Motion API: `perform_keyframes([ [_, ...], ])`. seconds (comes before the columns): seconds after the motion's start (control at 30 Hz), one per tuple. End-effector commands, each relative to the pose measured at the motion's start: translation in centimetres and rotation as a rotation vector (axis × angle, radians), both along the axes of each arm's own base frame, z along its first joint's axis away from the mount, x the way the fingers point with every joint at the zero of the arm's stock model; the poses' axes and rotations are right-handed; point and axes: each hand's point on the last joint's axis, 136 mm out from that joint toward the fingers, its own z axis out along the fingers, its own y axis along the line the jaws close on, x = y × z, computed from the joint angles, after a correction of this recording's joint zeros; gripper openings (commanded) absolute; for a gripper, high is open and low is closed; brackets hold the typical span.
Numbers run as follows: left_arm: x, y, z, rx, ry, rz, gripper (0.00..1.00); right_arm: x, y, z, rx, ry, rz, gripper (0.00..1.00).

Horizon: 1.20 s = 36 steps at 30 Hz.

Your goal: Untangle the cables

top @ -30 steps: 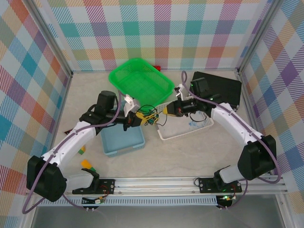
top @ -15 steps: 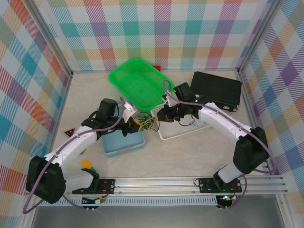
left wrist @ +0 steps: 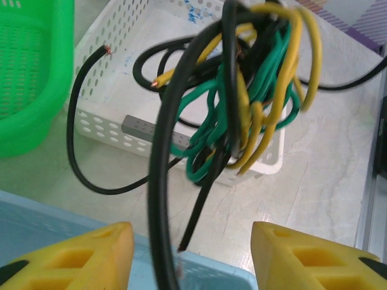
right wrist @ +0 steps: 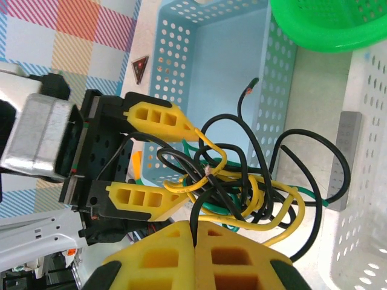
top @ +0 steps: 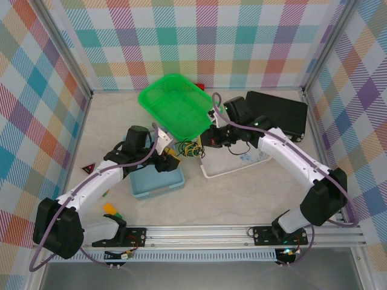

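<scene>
The cables [top: 192,148] form one small knot of black, yellow and green wire, hanging between the two grippers over the gap between the blue bin and the white basket. My right gripper [right wrist: 195,232] is shut on a black strand that leads up into the knot [right wrist: 254,187]. In the top view it [top: 205,140] sits just right of the knot. My left gripper [left wrist: 192,254] is open; a black strand [left wrist: 160,181] runs loosely between its yellow fingers [left wrist: 91,257] without being pinched. From above, the left gripper [top: 172,158] is just left of the knot.
A green basket [top: 178,106] stands behind the knot. A blue bin [top: 157,181] lies below the left gripper and a white perforated basket [top: 236,163] under the right arm. At the back right is a black case [top: 275,112]. Small blocks [top: 112,210] lie near the left base.
My left gripper has opened and let go of the knot, drawing back slightly. The right arm has moved slightly left, keeping its grip on the black strand.
</scene>
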Motion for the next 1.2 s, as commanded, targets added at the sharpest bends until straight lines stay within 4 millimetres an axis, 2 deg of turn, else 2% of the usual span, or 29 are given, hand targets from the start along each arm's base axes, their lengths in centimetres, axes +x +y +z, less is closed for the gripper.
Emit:
perform_keyframes([
  [0.0,-1.1,0.5,1.0,0.026,-0.032,-0.026,0.59,-0.8,-0.2,3.2,0.038,-0.076,0.015,0.00],
  [0.17,-3.6,1.5,2.1,0.061,-0.019,-0.100,0.76,-1.1,-0.6,4.5,0.030,-0.132,0.039,0.00],
  [0.33,-5.1,3.7,3.2,0.121,-0.042,-0.094,0.90,-1.8,-1.1,5.4,0.011,-0.217,0.105,0.00],
  [0.53,-5.5,5.9,5.6,0.176,-0.128,-0.040,0.95,-2.4,-1.8,5.6,-0.021,-0.304,0.162,0.00],
  [0.67,-5.4,4.3,9.6,0.036,-0.199,-0.056,0.90,-3.0,-1.7,5.8,-0.009,-0.372,0.235,0.00],
  [0.73,-5.0,3.2,11.3,-0.058,-0.236,-0.079,0.82,-3.7,-1.5,6.0,0.014,-0.433,0.296,0.00],
  [0.8,-4.4,2.2,12.2,-0.125,-0.251,-0.104,0.70,-4.4,-1.5,6.4,0.047,-0.523,0.356,0.00],
  [0.9,-3.7,1.4,11.4,-0.124,-0.222,-0.156,0.56,-6.1,-1.5,6.7,0.104,-0.720,0.496,0.00],
  [0.93,-3.6,1.3,10.9,-0.110,-0.205,-0.170,0.55,-6.6,-1.6,6.7,0.115,-0.782,0.533,0.00],
  [1.03,-3.7,0.7,9.8,-0.082,-0.183,-0.222,0.54,-8.2,-1.9,6.4,0.139,-0.968,0.660,0.00],
  [1.17,-4.3,-0.5,9.5,-0.049,-0.268,-0.302,0.54,-8.7,-2.1,5.9,0.127,-1.054,0.745,0.00],
])
